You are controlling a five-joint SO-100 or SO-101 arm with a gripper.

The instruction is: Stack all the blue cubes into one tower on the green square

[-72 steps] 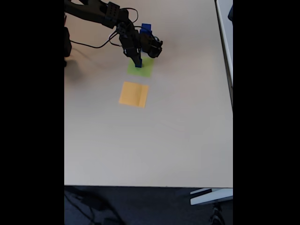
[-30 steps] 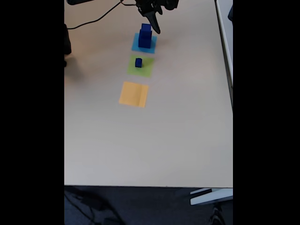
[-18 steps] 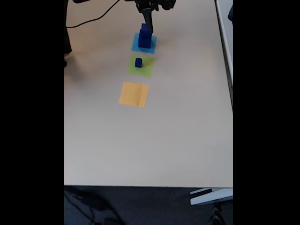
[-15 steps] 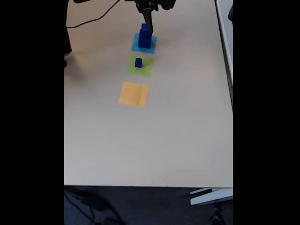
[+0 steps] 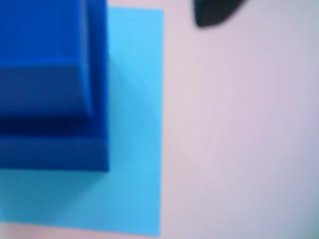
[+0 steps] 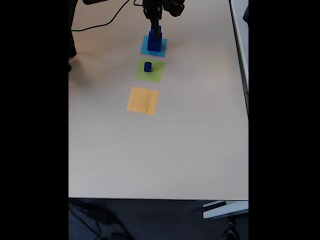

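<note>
End effector [image 6: 155, 31] hung at the top of the fixed view, directly over a two-block stack, its fingers reaching down around or just beside the upper block. It was not grasping that block, but whether it was open or clenched could not be told; the tips merged with the dark blue. In the wrist view one dark fingertip [image 5: 214, 12] showed at the top edge, off to the right of the blocks.

Below it: the upper block [image 6: 155, 35] sat on the larger block [image 6: 154, 45], and both stood on the light-blue patch [image 6: 145, 49]. In the wrist view the upper block [image 5: 40, 55] and larger block [image 5: 75, 152] were blurred, very close to the lens, on the same patch [image 5: 134, 189].

Nearer the camera than the end effector, close by, a small block [image 6: 147, 66] rested alone on the green square [image 6: 155, 75]. Further out the same way lay the orange patch [image 6: 143, 100], bare. All on a pale worktop [image 6: 190, 140].

Risks, as judged:
- Off-centre closure on the upper block would shove it sideways, or drag the larger block off with it.
- The small block already occupied the green square. A larger block set on top of it would likely tip; order of sizes looked wrong for a stable tower.
- Carrying across at low height could clip the small block and knock it off the green.
</note>
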